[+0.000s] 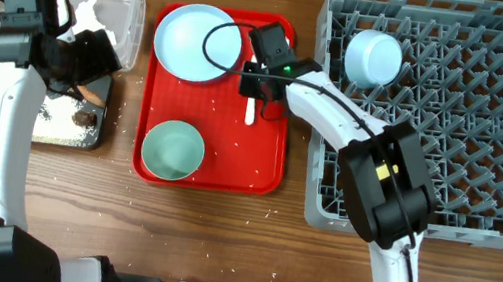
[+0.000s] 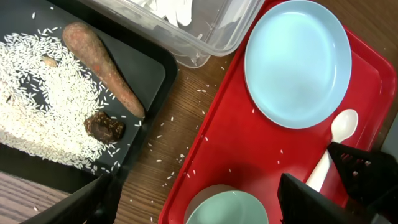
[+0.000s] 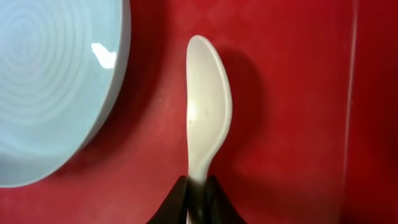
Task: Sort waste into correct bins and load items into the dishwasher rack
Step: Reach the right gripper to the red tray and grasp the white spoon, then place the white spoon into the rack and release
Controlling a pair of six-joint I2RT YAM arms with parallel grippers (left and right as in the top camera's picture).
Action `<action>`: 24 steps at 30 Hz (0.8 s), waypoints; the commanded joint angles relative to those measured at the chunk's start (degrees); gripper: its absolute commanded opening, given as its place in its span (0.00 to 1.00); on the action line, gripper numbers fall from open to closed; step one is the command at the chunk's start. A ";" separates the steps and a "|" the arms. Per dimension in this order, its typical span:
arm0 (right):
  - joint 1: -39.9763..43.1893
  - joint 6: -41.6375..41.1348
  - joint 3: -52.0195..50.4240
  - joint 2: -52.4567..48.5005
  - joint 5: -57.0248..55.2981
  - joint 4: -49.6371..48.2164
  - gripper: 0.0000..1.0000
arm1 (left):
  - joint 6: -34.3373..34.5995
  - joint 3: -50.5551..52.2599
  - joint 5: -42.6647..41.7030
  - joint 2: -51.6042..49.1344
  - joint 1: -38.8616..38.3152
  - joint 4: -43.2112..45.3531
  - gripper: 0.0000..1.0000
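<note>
While my right claw (image 3: 198,190) pinches the white plastic spoon (image 3: 208,118) by its handle, I want a straight, level lift off the red tray (image 3: 292,93), clear of the pale blue plate (image 3: 50,81).

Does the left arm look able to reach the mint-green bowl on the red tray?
Probably yes. The open left hand hovers by the black tray of rice, left of the mint-green bowl, with nothing over it; the right hand, shut on the white spoon, sits farther up the red tray.

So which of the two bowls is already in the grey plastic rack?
The small pale blue-white bowl; the mint-green bowl sits on the flat red tray.
</note>
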State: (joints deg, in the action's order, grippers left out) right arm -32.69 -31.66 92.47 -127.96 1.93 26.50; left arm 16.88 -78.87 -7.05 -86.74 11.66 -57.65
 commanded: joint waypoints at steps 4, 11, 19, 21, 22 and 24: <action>0.13 3.41 -1.18 3.21 3.19 4.48 0.04 | 0.28 -0.63 0.72 -0.37 0.24 0.17 0.85; 1.66 3.08 -1.18 20.28 0.85 8.76 0.04 | 0.28 -0.63 0.74 -0.37 0.24 0.17 0.86; 15.26 -20.20 -1.20 35.69 -15.41 31.19 0.04 | 0.28 -0.63 0.76 -0.37 0.24 0.15 0.87; 19.23 -25.81 -1.66 35.26 -18.64 36.72 0.04 | 0.28 -0.63 0.74 -0.37 0.24 0.17 0.88; 21.11 -26.64 -2.86 35.06 -19.06 37.20 0.04 | 0.28 -0.63 0.74 -0.37 0.24 0.17 0.87; 23.32 -27.02 -5.64 34.75 -18.80 35.89 0.04 | 0.28 -0.63 0.74 -0.37 0.24 0.17 0.88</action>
State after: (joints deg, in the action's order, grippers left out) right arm -11.97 -51.59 90.06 -91.94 -12.49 63.00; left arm 16.88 -78.87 -6.83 -86.74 11.66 -57.65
